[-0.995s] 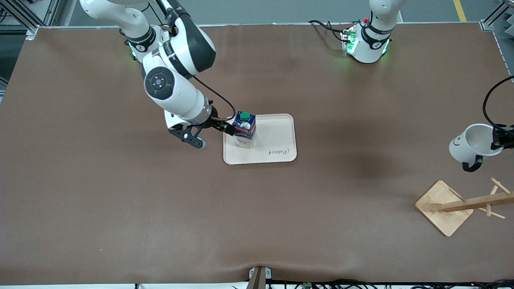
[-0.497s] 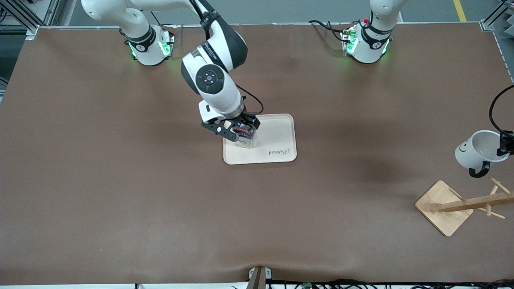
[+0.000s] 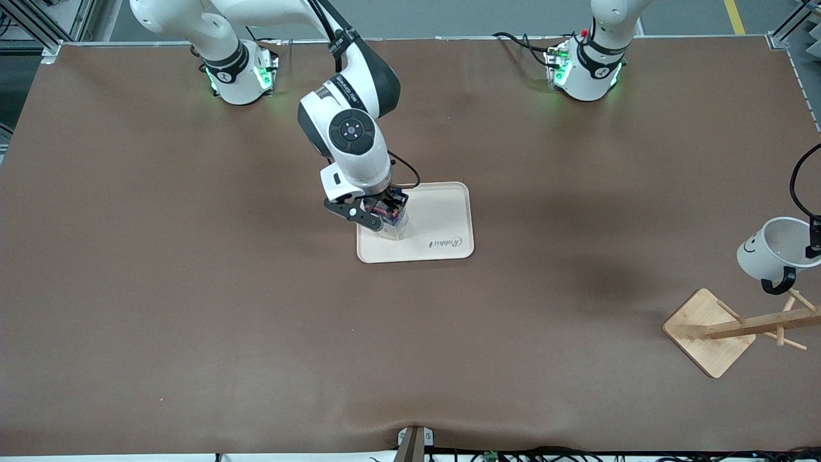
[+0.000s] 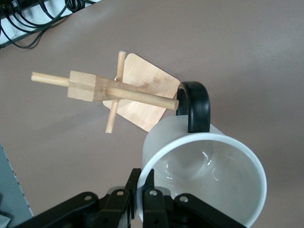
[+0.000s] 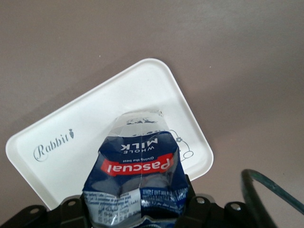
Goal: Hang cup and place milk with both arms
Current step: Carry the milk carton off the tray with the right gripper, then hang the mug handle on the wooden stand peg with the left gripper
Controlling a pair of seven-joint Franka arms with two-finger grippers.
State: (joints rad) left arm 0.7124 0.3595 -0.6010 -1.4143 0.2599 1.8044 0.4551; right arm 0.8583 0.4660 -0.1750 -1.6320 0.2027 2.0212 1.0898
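The milk [image 3: 394,220], a dark-blue carton with a red label, stands on the cream tray [image 3: 442,218] at its corner toward the right arm's end. My right gripper [image 3: 378,212] is closing on the milk from above; in the right wrist view the milk [image 5: 137,166] is dented between the jaws of that gripper [image 5: 137,211]. My left gripper [image 3: 814,240] is shut on the rim of the white cup [image 3: 773,250] and holds it tilted just above the wooden rack [image 3: 709,330]. In the left wrist view the cup's black handle [image 4: 194,107] meets a peg tip [image 4: 173,103].
The tray [image 5: 71,133] carries the word "Rabbit". The rack's square base [image 4: 142,95] lies near the table's edge at the left arm's end, its post [image 4: 88,86] standing upright. Cables run along the table's front edge.
My right gripper swung from beside the tray to over the milk and began closing on it. My left gripper lowered the cup toward the rack's peg.
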